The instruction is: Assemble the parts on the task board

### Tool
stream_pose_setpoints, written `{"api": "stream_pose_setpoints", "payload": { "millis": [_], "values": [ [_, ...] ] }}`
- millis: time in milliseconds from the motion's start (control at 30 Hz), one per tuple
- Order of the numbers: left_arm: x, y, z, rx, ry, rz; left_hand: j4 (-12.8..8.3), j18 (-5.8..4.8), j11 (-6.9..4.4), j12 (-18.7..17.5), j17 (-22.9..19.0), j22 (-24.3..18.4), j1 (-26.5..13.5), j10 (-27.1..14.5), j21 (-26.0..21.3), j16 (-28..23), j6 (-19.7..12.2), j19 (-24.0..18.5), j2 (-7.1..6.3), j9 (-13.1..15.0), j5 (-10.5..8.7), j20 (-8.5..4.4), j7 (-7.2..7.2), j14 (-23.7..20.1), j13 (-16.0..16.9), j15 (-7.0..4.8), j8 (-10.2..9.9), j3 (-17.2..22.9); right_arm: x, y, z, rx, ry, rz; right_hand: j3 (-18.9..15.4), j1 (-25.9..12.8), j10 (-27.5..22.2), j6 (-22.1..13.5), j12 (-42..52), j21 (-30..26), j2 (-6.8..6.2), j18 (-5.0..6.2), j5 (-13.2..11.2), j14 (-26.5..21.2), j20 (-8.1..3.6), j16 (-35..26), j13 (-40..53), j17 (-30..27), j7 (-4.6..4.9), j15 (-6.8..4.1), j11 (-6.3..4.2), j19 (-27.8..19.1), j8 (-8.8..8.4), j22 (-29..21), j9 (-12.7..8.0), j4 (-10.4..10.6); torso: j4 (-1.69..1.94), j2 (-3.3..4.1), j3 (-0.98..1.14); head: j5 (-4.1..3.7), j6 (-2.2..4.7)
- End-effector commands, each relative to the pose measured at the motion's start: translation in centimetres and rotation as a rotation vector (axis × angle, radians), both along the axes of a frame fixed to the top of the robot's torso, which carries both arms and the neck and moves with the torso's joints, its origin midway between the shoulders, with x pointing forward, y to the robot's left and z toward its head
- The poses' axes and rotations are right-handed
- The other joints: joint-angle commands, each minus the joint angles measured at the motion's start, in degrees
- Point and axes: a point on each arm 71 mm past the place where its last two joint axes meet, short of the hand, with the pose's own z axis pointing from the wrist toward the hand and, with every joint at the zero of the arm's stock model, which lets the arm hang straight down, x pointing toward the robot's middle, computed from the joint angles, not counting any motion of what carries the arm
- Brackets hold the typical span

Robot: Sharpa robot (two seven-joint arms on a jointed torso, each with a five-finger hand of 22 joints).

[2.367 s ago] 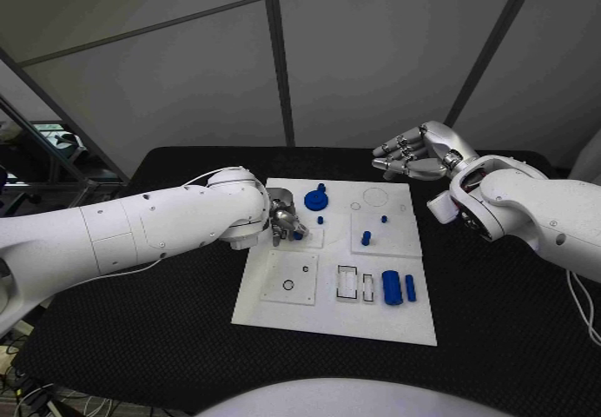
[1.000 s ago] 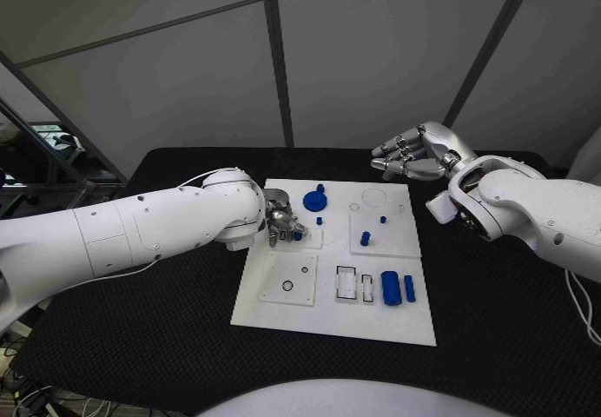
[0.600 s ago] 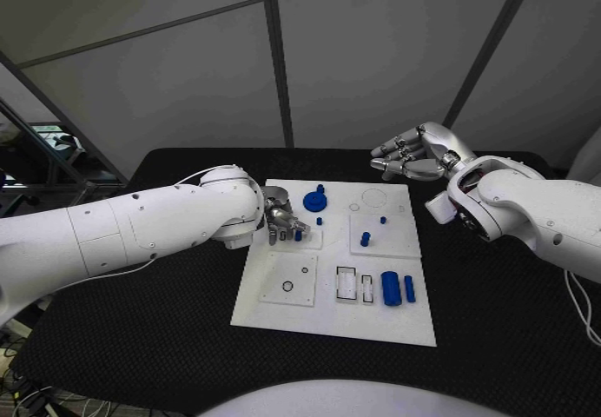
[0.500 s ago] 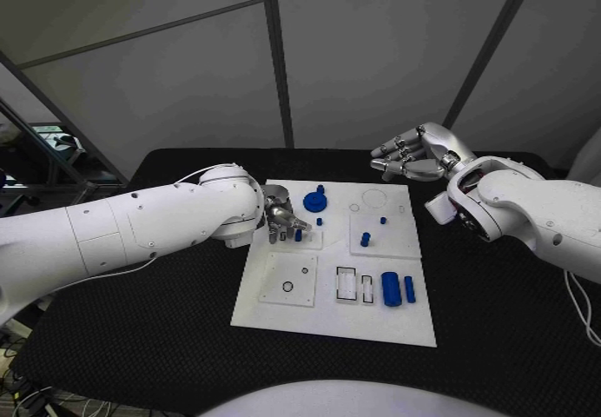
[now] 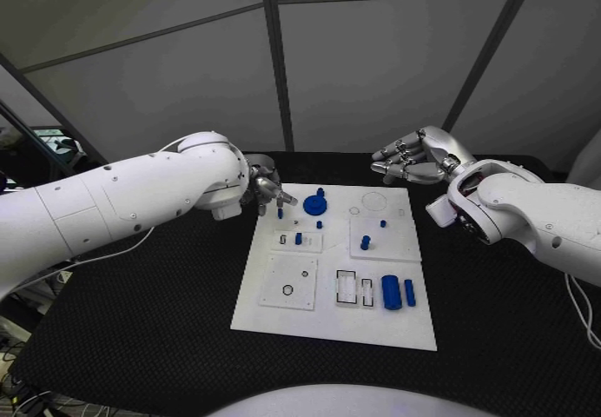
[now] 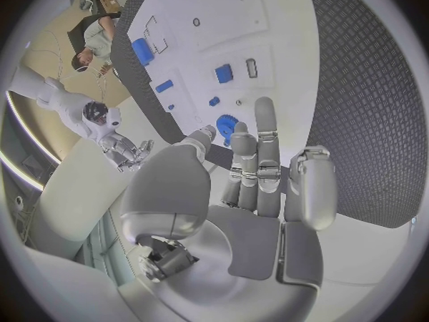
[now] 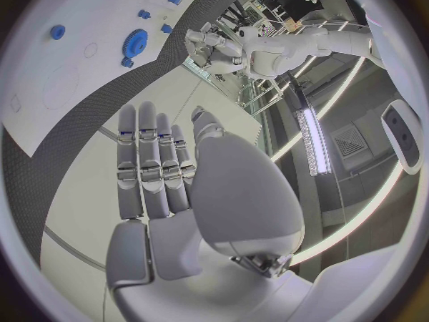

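The black surface [image 5: 150, 330] carries the white task board [image 5: 338, 326] at its middle; the left arm, which reached over the board's left edge a moment ago, has lifted and drawn back toward the far left; the left hand [image 5: 263, 189] now hovers off the board's far left corner, fingers partly curled in the left wrist view, holding nothing; the right hand [image 5: 413, 156] stays raised beyond the board's far right corner as before, fingers loosely curled and apart, also empty; the blue gear [image 5: 314, 205] sits at the far left of the board, the thick blue cylinder [image 5: 391, 289] and a slimmer one beside it lie near right; a small blue peg [image 5: 298, 239] stands in the left-middle plate just where the left hand was working; judging by that, this part is likely seated and released, and the loose cylinders remain to be placed.
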Motion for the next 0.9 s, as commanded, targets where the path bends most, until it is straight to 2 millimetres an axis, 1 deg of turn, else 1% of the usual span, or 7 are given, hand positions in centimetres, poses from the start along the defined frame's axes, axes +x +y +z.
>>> {"api": "stream_pose_setpoints", "payload": {
  "millis": [33,300,600,633,667,700,900],
  "values": [
    [0.7,0.2,0.4,-0.031,0.065,-0.002,-0.5,0.89,0.63,-1.6,0.3,-3.4,1.4,-2.8,-3.4,-0.2,-1.3,-2.0,0.04,-0.2,0.11,0.67,0.6,-1.2,-1.8,0.52,-0.1,-0.3,0.0,0.2,0.1,0.002,-0.004,0.004,-0.3,-0.6,-0.3,-0.3,-0.2,-0.4,0.14,0.63,0.2,0.0,0.33,-0.4,-0.1,-0.1,-0.04,0.3,-0.05,-0.1,-0.14,-0.1,0.0,0.0,-0.05,0.1,-0.02,0.02,0.19],
    [2.9,1.7,0.7,-0.004,0.083,0.042,1.9,0.08,-0.06,14.2,4.8,0.9,1.9,4.9,-0.2,4.3,-1.3,-0.1,1.31,1.1,0.0,0.34,-0.19,0.7,14.2,-0.22,3.9,-3.3,0.1,0.3,0.1,0.0,0.0,0.002,-0.3,-0.6,-0.3,-0.3,-0.2,-0.4,0.14,0.63,0.2,0.0,0.33,-0.4,-0.1,-0.1,-0.04,0.3,-0.05,-0.1,-0.14,-0.1,0.0,0.0,-0.01,0.23,-0.06,0.02,0.36],
    [4.0,1.6,-0.1,0.044,0.115,0.045,5.5,-0.37,-0.91,18.3,14.2,3.2,1.5,7.1,1.5,17.3,-1.5,0.9,1.6,1.8,-0.23,-0.6,-1.04,2.5,18.5,-1.19,7.0,-8.8,0.0,0.5,0.1,0.002,0.001,0.006,-0.3,-0.6,-0.3,-0.3,-0.2,-0.4,0.14,0.63,0.2,0.0,0.34,-0.4,-0.1,-0.1,-0.04,0.3,-0.05,-0.1,-0.14,-0.1,0.0,0.0,0.01,0.25,-0.13,0.16,-0.02],
    [4.0,1.6,-0.3,0.048,0.118,0.045,5.9,-0.44,-1.07,18.5,17.3,3.3,1.9,7.1,1.6,22.3,-1.6,0.9,1.84,1.8,-0.97,-0.68,-1.26,2.9,18.6,-1.42,7.2,-9.4,0.0,0.5,0.1,0.002,0.001,0.007,-0.4,-0.6,-0.3,-0.4,-0.2,-0.4,0.12,0.64,0.2,0.0,0.34,-0.4,-0.1,-0.1,-0.05,0.3,-0.06,-0.1,-0.14,-0.1,0.0,0.0,-0.01,0.28,-0.19,0.19,-0.01],
    [4.1,1.5,-0.4,0.052,0.121,0.045,6.7,-1.0,-2.54,18.7,42.4,3.6,3.2,7.1,1.7,66.4,-1.6,1.0,3.44,1.9,-3.37,-1.01,-3.37,7.2,18.7,-2.98,7.7,-10.1,0.0,0.5,0.1,0.002,0.001,0.007,-0.4,-0.6,-0.3,-0.4,-0.2,-0.4,0.12,0.64,0.2,0.0,0.34,-0.4,-0.1,-0.1,-0.05,0.3,-0.06,-0.1,-0.14,-0.1,0.0,0.0,-0.02,0.24,-0.17,0.2,-0.04],
    [4.1,1.4,-0.6,0.056,0.125,0.045,7.5,-0.46,-1.63,18.7,47.1,3.7,2.6,7.1,1.8,74.5,-1.7,1.0,2.69,1.8,-3.04,-2.43,-1.71,7.8,18.7,-2.59,7.8,-11.4,0.0,0.5,0.1,0.002,0.001,0.008,-0.4,-0.6,-0.3,-0.4,-0.2,-0.4,0.12,0.64,0.2,0.0,0.34,-0.4,-0.1,-0.1,-0.05,0.3,-0.06,-0.1,-0.14,-0.1,0.0,0.0,-0.03,0.29,-0.19,0.23,-0.02],
    [4.3,1.1,-1.5,0.069,0.136,0.052,8.8,-0.53,-1.55,18.7,49.0,4.1,2.8,7.0,1.9,77.9,-2.1,1.2,3.42,1.6,-7.17,-1.58,-1.57,8.1,18.5,-2.12,8.3,-14.4,0.0,0.6,0.1,0.003,0.0,0.009,-0.4,-0.6,-0.3,-0.4,-0.2,-0.4,0.12,0.64,0.2,0.0,0.34,-0.4,-0.1,-0.1,-0.05,0.3,-0.06,-0.1,-0.14,-0.1,0.0,0.0,-0.05,0.28,-0.19,0.22,-0.16]
  ]
}}
